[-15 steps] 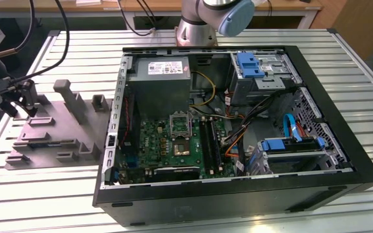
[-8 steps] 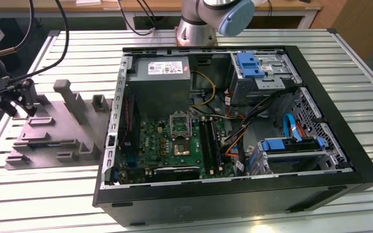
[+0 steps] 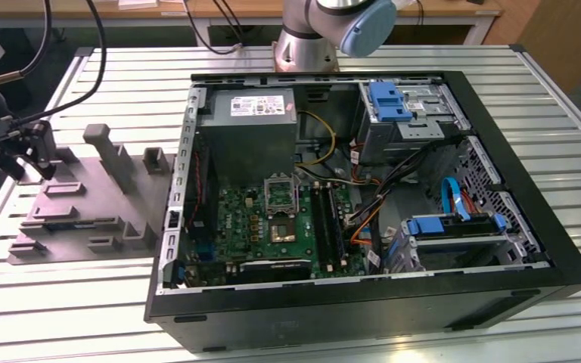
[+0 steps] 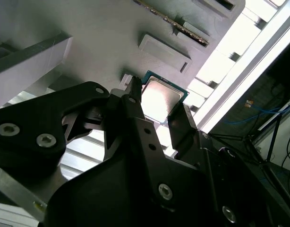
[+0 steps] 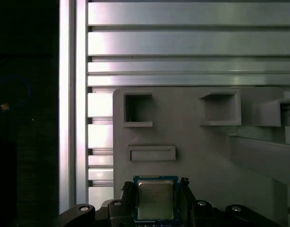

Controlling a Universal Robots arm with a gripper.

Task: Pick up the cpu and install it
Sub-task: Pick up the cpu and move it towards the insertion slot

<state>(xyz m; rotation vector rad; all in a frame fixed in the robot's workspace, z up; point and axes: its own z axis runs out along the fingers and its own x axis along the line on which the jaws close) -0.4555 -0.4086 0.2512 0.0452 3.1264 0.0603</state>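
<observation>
Slatted aluminium counter runs under everything, its pale ribs catching glare, with one raised rail along its edge in the first wrist view. Behind it in the exterior view stands a wooden desk with dark cables hanging down. In the second wrist view the room past the counter's edge is dim, with loose cables over a dark floor.

On the counter, towards the exterior view's right, lies an open black case. It holds a grey power supply, a green board with a socket near its middle, and blue drive brackets. The arm has its base just behind the case.

Beside the case, on the exterior view's left, sits a matt grey fixture with upright posts and shallow rectangular pockets. Some of these pockets show in the first wrist view.

The gripper hangs over the fixture's far corner, near the counter's edge and well apart from the case. In both wrist views its black fingers sit tight against two opposite edges of the cpu, clamped on it. The cpu lies flat between them, silver top up, over the fixture's surface. I cannot tell whether it rests on the fixture or is just clear of it.
</observation>
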